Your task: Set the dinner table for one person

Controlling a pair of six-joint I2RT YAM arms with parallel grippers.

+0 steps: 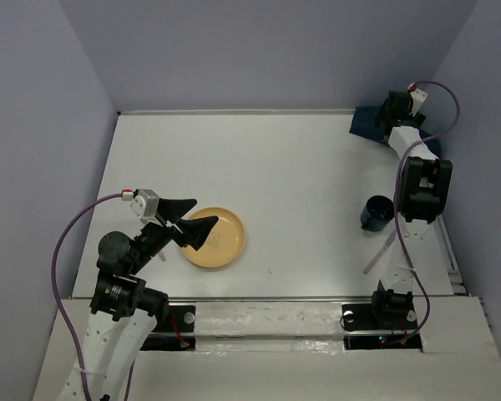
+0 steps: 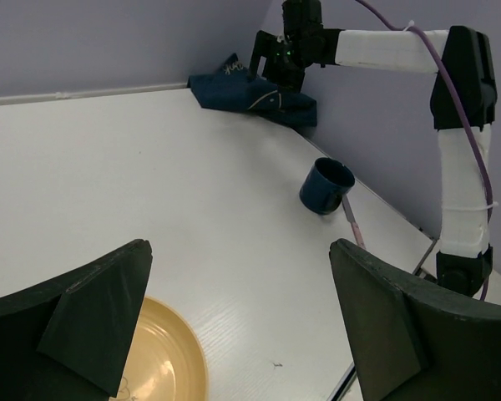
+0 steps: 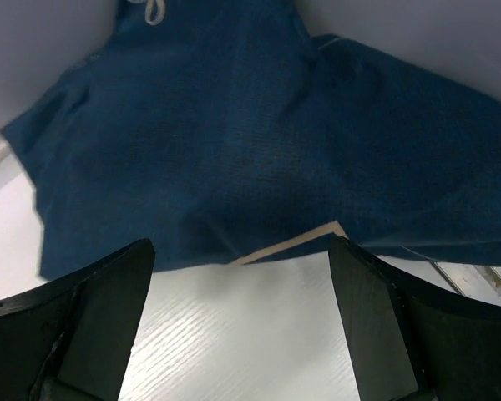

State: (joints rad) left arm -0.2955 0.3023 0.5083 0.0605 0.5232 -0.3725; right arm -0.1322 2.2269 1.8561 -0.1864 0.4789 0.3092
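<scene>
The white desk (image 1: 284,184) carries one yellow plate (image 1: 217,240) near left, one dark blue cup (image 1: 376,213) right, one pink stick (image 1: 377,256) beside it, and one crumpled blue cloth (image 3: 259,142) far right. Left tool (image 2: 242,326) gapes wide over the plate; right tool (image 3: 238,326) gapes wide at the cloth.

yellow plate (image 1: 214,238); blue cup (image 1: 376,213); placemat (image 3: 259,142)
</scene>
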